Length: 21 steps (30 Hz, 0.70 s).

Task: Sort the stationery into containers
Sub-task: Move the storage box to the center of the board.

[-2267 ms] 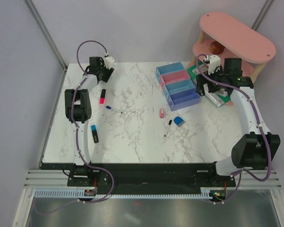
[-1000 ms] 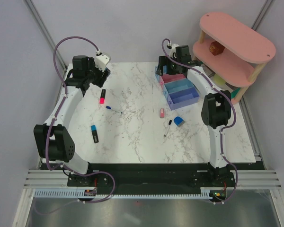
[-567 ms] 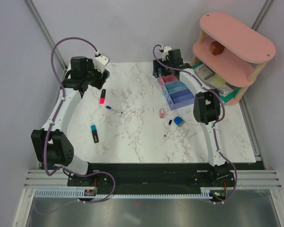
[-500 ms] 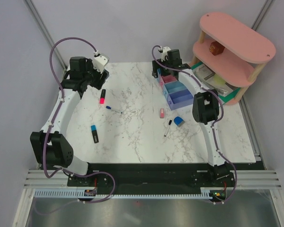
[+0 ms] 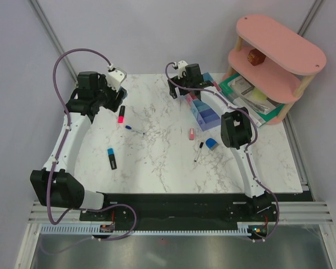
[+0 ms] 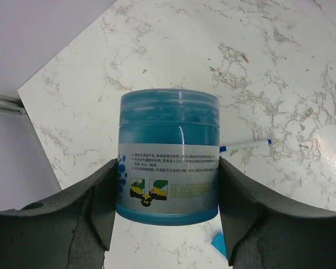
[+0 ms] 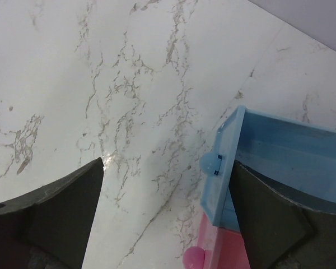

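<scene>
My left gripper (image 6: pixel 168 224) is shut on the round blue-white jar (image 6: pixel 169 162), which fills the left wrist view, held above the table's back left (image 5: pixel 113 96). My right gripper (image 7: pixel 167 190) is open and empty, over bare table just left of the light blue bin (image 7: pixel 280 157) and pink bin (image 7: pixel 215 252). In the top view it (image 5: pixel 175 88) is at the far end of the bin row (image 5: pixel 210 115). On the table lie a pink highlighter (image 5: pixel 121 115), a blue-tipped pen (image 5: pixel 135 130), a blue highlighter (image 5: pixel 111 158), a pink eraser (image 5: pixel 191 133), a black pen (image 5: pixel 197 151) and a blue cube (image 5: pixel 212 143).
A pink two-tier shelf (image 5: pixel 280 42) stands at the back right with a small brown block (image 5: pixel 255 56) on its lower tier. A green-rimmed flat tray (image 5: pixel 243 92) sits under it. The right arm stretches over the bin row.
My right arm has swung left, from the tray by the shelf to the far left end of the bin row. My left arm has drawn slightly left, still holding the jar.
</scene>
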{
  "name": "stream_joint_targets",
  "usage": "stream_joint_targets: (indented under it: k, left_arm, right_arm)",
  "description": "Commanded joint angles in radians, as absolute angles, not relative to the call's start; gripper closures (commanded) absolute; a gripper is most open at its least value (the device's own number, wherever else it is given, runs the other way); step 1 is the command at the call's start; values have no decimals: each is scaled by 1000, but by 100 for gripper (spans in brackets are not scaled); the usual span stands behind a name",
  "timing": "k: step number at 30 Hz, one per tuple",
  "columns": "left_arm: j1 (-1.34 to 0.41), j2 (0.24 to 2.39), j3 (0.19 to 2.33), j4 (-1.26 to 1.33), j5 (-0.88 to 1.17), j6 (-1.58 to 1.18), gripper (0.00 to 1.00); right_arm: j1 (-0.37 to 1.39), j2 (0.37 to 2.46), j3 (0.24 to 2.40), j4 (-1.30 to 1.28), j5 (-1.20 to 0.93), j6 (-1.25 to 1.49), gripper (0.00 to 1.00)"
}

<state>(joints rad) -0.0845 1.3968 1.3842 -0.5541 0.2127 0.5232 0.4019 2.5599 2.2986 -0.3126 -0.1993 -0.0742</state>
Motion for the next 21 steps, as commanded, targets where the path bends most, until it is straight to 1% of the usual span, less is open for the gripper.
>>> stream_joint_targets:
  k: [1, 21]
  left_arm:
    - [-84, 1332, 1362, -546, 212, 519, 98]
    - [-75, 1187, 1312, -551, 196, 465, 98]
  right_arm:
    - [462, 2496, 2241, -334, -241, -112, 2]
    - [702, 2324, 2017, -489, -399, -164, 2]
